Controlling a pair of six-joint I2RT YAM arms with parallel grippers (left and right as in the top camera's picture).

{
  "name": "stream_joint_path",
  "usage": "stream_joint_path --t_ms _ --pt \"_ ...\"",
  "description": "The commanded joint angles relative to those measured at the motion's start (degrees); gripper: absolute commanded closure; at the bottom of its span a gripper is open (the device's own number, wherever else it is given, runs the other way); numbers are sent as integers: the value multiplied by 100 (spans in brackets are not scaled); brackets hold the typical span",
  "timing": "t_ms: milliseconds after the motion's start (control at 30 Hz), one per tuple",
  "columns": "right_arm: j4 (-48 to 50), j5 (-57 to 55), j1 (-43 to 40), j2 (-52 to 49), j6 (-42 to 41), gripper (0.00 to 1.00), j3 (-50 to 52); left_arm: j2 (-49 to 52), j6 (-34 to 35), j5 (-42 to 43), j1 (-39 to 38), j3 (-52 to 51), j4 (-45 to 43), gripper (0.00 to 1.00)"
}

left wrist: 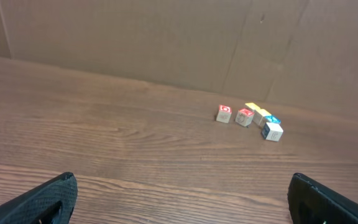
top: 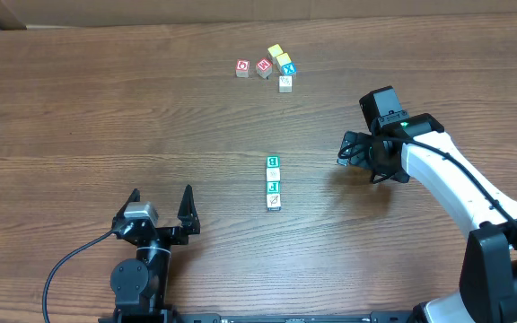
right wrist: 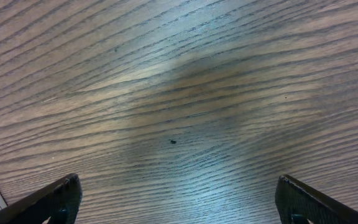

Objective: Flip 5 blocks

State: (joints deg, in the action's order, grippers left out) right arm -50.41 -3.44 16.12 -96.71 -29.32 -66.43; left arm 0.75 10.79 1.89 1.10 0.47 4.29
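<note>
Overhead: I logged the left gripper (top: 161, 196), fingers spread fully wide, gripping nothing; right gripper (top: 344, 150) equally wide, empty, clear of the row of alphabet blocks (top: 274, 182).

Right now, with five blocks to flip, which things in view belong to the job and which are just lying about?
For the job:
- far cluster of blocks
- middle row of blocks

Just lying about:
- black cable
- cardboard wall
- wooden table

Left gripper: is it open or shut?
Open. The left gripper has its fingers spread wide apart, with only table showing between them; it holds nothing.
</note>
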Motion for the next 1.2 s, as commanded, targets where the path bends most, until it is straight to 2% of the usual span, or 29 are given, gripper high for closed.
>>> stream_joint_path --t_ms 0,1167 --pt "22 -81 -7 81 46 0 -109 -57 -354 105 -39 -20 2 0" --pt "22 -79 -7 81 46 0 -109 -50 -291 52 -39 -20 2 0"
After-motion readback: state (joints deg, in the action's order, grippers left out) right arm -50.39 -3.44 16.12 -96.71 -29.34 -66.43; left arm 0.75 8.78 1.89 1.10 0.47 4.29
